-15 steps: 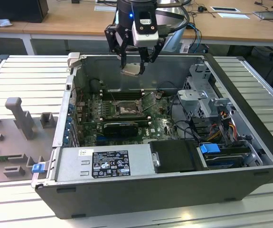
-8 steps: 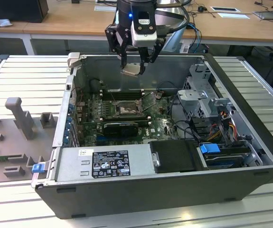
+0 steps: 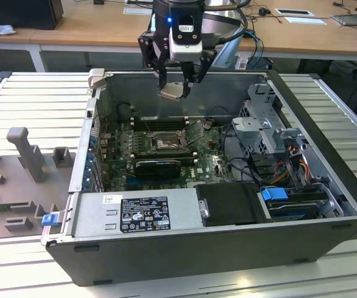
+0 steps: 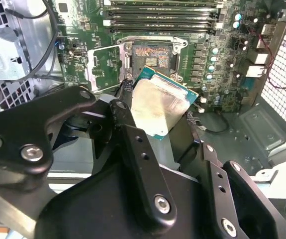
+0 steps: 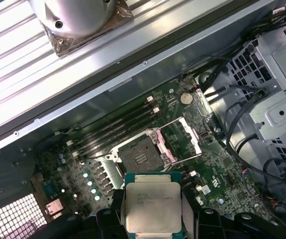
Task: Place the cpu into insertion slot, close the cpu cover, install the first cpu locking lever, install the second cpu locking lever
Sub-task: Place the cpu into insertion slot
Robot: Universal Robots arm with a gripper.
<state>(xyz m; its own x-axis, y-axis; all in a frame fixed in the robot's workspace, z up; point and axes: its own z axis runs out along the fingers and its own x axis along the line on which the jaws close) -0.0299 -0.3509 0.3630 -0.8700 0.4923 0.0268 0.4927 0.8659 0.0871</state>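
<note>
My gripper (image 3: pixel 176 85) hangs above the open computer case, shut on the cpu (image 3: pixel 171 92), a pale square chip held flat by its edges. In both wrist views the cpu (image 4: pixel 157 107) (image 5: pixel 152 206) sits between the black fingers (image 4: pixel 125 124), well above the board. The insertion slot (image 3: pixel 164 142) (image 4: pixel 152 56) (image 5: pixel 142 158) lies bare below, a dark square with a metal rim. The cpu cover (image 4: pixel 105 64) (image 5: pixel 185 138) stands swung open at one side of the slot. In the exterior view the gripper is above and slightly behind the slot.
Long black memory slots (image 3: pixel 159 123) run behind the socket and a black block (image 3: pixel 159 166) lies in front of it. A silver power supply (image 3: pixel 144 214) fills the case front, a drive cage (image 3: pixel 265 127) with cables stands at the exterior view's right. Grey fixtures (image 3: pixel 26 155) sit outside.
</note>
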